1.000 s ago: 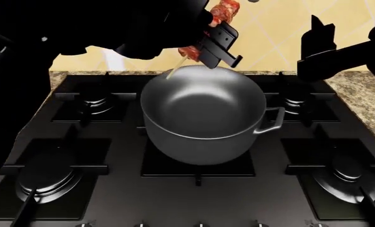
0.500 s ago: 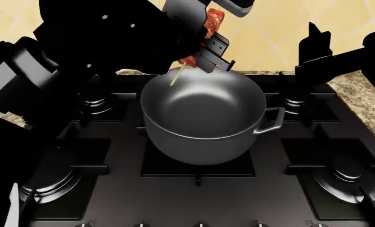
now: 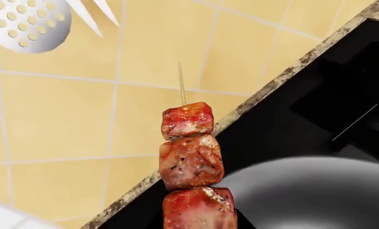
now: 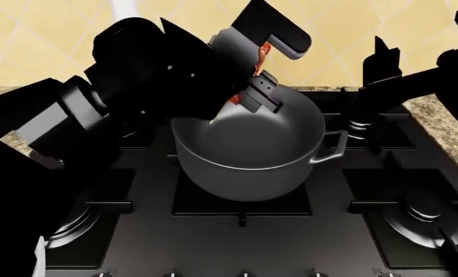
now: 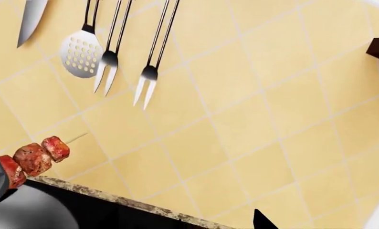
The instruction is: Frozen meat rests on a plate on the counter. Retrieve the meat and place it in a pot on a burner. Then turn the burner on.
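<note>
Holding the meat (image 4: 261,57) by its lower chunks, the left gripper (image 4: 258,86) hangs over the far rim of the pot (image 4: 248,147), jaws closed on the kebab, with the arm filling the left of the head view. The skewer stands steeply, its bare pale tip clear of the top chunk in the left wrist view (image 3: 182,83), and three glazed chunks show there, stacked along it. The pot sits on the middle burner, empty, its handle to the right. The right gripper (image 4: 383,57) waits far right over the cooktop; whether it is open or closed I cannot tell.

As a judgement: the kebab should be light and stiff along its length, the frozen chunks hard, the glaze perhaps slick, so a hold across a middle chunk seems safer than on the thin stick, which could snap or slip. Held near one end as it is, it may swing when released. Lowering it further inside the pot before letting go would keep it from catching the rim and tipping out onto the counter (image 4: 445,118)
</note>
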Controlling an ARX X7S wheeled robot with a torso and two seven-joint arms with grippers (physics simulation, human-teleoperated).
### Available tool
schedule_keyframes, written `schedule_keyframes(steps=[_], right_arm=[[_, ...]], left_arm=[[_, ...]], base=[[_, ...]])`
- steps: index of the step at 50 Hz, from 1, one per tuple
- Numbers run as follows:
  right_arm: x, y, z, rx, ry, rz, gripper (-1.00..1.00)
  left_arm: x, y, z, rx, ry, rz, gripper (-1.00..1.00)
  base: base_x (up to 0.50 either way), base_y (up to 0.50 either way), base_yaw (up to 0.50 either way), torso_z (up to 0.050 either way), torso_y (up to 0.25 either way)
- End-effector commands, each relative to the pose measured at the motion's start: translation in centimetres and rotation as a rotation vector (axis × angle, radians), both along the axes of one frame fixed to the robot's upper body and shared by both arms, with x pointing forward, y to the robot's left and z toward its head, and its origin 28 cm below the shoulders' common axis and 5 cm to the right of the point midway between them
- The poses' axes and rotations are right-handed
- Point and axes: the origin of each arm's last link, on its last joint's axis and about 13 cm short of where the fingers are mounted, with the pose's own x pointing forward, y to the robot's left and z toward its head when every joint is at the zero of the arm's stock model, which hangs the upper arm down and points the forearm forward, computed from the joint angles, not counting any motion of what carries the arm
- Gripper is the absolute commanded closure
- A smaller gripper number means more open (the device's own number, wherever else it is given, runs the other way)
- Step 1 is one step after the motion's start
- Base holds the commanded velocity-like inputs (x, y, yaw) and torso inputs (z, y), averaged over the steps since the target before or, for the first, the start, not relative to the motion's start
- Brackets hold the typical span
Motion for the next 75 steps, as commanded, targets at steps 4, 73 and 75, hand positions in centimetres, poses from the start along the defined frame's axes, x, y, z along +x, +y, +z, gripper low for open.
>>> schedule_keyframes(steps=[4, 73, 75], right_arm=[[0.4, -0.2, -0.4, 0.0, 0.005, 0.003, -1.0], [0.3, 0.1, -0.5, 0.003, 0.002, 0.003, -1.0], [0.2, 0.1, -0.5, 0.003, 0.001, 0.003, -1.0]], left_arm=[[0.2, -0.9, -1.4, 0.008, 0.0, -0.006, 1.0], [-5.0, 1.7, 7.7, -0.09, -0.099, -0.083, -1.0], [-5.7, 1.7, 8.4, -0.089, -0.11, -0.093, -1.0]], base=[[0.0, 0.0, 0.0, 0.0, 0.0], [0.0, 0.0, 0.0, 0.0, 0.0], [0.0, 0.0, 0.0, 0.0, 0.0]])
